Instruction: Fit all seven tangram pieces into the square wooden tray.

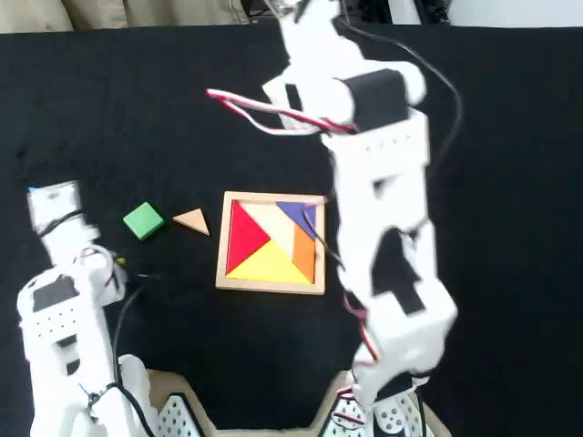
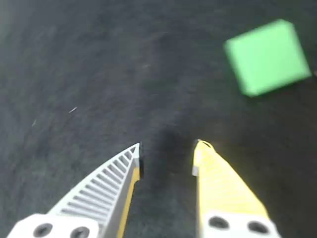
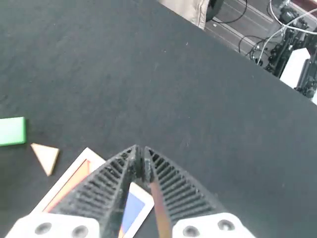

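1. High view: tray (image 1: 221, 248) is partly filled; green square (image 1: 143, 220) and small triangle (image 1: 191, 220) lie outside, beside it.
2. Left wrist view: left gripper (image 2: 167, 157) is partly open, closing and empty; green square (image 2: 267, 55) sits off its line, so it could be shoved.
3. Right wrist view: right gripper (image 3: 140, 157) is closed on nothing high above the table, beyond the tray.

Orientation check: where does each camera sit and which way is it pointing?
High view: fixed above the table, looking down on the tray, left arm and right arm.
Left wrist view: faces the table past the open left gripper, green square beyond.
Right wrist view: looks over the tray corner past the shut right gripper.
Shared: green square, all three.
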{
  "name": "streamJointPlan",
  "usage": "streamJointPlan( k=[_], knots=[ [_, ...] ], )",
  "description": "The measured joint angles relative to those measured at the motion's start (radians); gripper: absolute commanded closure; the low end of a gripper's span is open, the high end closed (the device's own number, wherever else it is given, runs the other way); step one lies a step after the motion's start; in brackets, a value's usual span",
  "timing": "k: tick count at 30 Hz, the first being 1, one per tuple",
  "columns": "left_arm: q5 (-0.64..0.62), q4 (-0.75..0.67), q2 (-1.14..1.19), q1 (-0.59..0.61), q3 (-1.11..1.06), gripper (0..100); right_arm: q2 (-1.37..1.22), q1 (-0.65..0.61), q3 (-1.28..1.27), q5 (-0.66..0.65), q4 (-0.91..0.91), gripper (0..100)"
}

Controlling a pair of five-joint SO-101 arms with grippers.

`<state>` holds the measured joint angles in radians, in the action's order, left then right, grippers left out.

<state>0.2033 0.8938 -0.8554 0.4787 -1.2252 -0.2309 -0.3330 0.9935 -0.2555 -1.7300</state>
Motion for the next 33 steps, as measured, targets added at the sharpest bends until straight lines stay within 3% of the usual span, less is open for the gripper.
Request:
streamJointPlan(
  k=[6,10,15,20,24,28,33],
  knots=[
    [0.081,0.261,0.0,-0.121,0.245,83,0.313,0.0,-0.408,0.018,0.0,98.7],
    [0.199,0.39,0.002,-0.209,0.381,83,0.44,0.058,-0.732,0.018,0.064,98.7],
    [0.404,0.43,0.052,-0.267,0.45,81,0.532,0.204,-1.18,0.02,0.338,98.7],
    [0.603,0.454,0.244,-0.272,0.525,72,0.555,0.296,-1.527,0.135,0.646,98.7],
    [0.62,0.454,0.434,-0.302,0.669,72,0.557,0.305,-1.683,0.184,0.838,98.7],
    [0.56,0.448,0.603,-0.393,0.816,72,0.557,0.304,-1.809,0.192,1.013,98.7],
    [0.457,0.262,0.775,-0.45,0.853,72,0.557,0.305,-1.906,0.192,1.168,98.7]
  ],
)
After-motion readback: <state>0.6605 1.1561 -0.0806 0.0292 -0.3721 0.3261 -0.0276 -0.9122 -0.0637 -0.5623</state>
